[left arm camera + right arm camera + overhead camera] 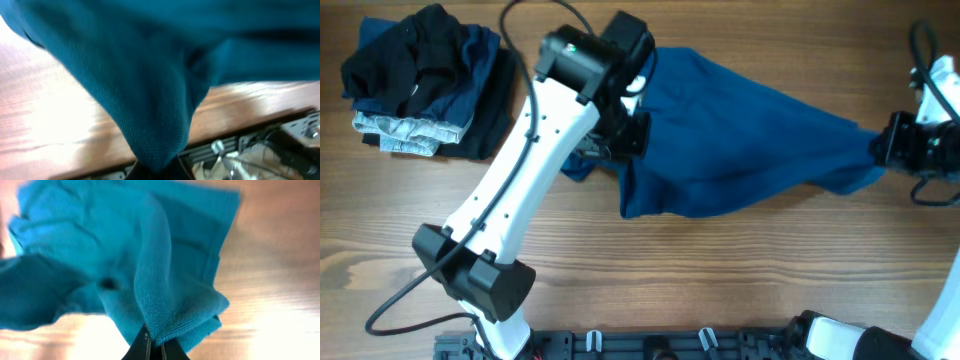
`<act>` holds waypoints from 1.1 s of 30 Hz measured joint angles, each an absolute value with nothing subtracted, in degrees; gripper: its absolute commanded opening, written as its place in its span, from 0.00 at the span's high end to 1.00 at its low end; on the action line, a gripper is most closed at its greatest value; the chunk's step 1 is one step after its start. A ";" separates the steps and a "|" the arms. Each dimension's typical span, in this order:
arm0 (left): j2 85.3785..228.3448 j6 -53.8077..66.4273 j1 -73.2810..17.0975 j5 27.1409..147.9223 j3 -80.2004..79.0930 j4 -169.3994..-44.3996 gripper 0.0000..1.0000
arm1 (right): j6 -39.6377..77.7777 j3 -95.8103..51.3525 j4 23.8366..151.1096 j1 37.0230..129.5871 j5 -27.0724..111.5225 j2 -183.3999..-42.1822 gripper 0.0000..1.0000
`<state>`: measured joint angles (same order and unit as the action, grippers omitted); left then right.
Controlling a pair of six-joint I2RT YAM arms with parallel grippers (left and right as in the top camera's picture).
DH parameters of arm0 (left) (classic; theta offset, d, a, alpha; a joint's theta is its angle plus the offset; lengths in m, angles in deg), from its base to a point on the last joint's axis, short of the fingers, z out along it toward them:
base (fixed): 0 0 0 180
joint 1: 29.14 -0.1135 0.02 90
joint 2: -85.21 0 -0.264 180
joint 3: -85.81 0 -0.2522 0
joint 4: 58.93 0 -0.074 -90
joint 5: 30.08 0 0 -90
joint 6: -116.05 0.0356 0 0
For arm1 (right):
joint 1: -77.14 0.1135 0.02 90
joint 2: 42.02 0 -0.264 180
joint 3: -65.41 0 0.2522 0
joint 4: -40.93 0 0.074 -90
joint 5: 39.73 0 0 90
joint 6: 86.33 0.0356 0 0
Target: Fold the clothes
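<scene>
1. Your left claw (618, 140) and right claw (882, 147) each pinch the blue shirt (740, 140), stretched between them over the table (720, 280).
2. You have no fold made yet; the whole folding is left.

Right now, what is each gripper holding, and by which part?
Both hold the blue garment: left gripper shut on cloth at one end, right gripper on a bunched fold at the opposite end.
</scene>
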<state>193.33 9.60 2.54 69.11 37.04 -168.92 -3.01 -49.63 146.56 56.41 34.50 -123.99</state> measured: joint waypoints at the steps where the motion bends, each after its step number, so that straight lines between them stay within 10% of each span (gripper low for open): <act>1: 193.31 9.29 2.80 69.11 35.14 -168.79 0.96 | -2.96 -47.66 146.30 56.41 34.85 -123.99 0.96; 21: 193.26 6.39 3.07 69.26 11.86 -159.32 0.96 | 4.97 -9.23 124.40 52.61 33.27 -124.52 0.96; 23: 193.26 6.39 3.07 69.24 11.86 -158.91 0.95 | 7.33 -6.04 120.44 52.61 32.71 -124.36 0.75; 25: 193.26 6.39 3.07 69.17 11.86 -158.76 0.68 | 9.10 -4.14 118.94 52.61 32.42 -124.36 0.29; 27: 193.26 6.19 3.07 69.00 11.86 -158.80 0.38 | 10.17 -3.55 118.61 52.61 32.27 -124.36 0.14; 33: 193.22 6.89 3.04 68.80 11.86 -159.10 0.05 | 12.67 -3.44 106.37 52.61 32.05 -124.36 0.11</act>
